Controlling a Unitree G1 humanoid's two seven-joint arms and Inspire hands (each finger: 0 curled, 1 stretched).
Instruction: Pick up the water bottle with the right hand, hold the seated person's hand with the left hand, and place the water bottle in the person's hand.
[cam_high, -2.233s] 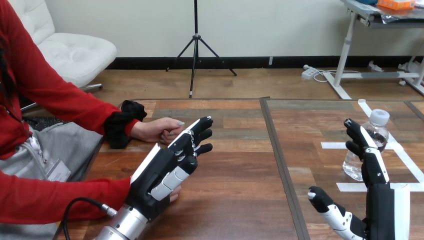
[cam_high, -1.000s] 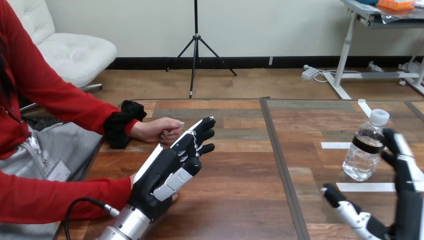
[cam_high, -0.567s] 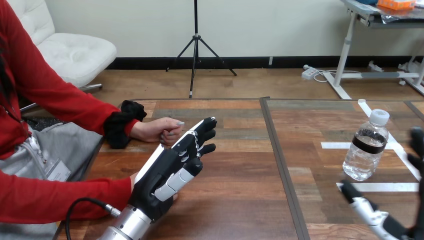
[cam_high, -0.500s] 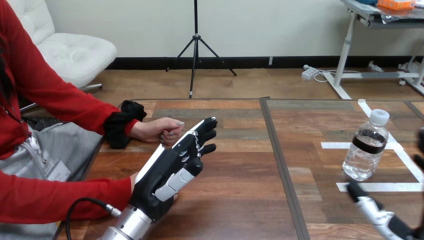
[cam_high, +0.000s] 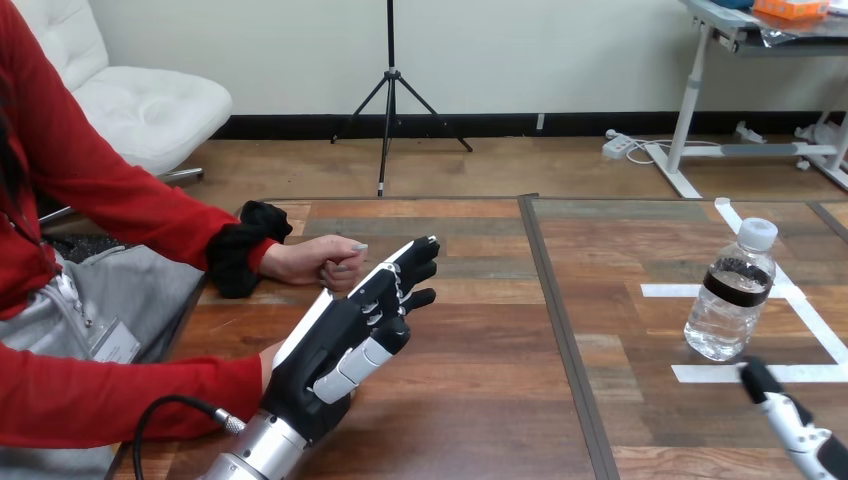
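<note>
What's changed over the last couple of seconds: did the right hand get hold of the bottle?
No. The right hand has moved away from in front of the water bottle, toward the view's right edge, without taking it. The bottle stands upright on the table in the same spot. The left hand stays open and raised beside the person's hand, which has not moved.

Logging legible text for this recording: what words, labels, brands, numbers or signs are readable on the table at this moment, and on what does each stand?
No text can be quoted as readable.
Water bottle: its dark label band may carry print, but it is too small to read.
White tape lines on the table: plain marks, no words or numbers.
</note>
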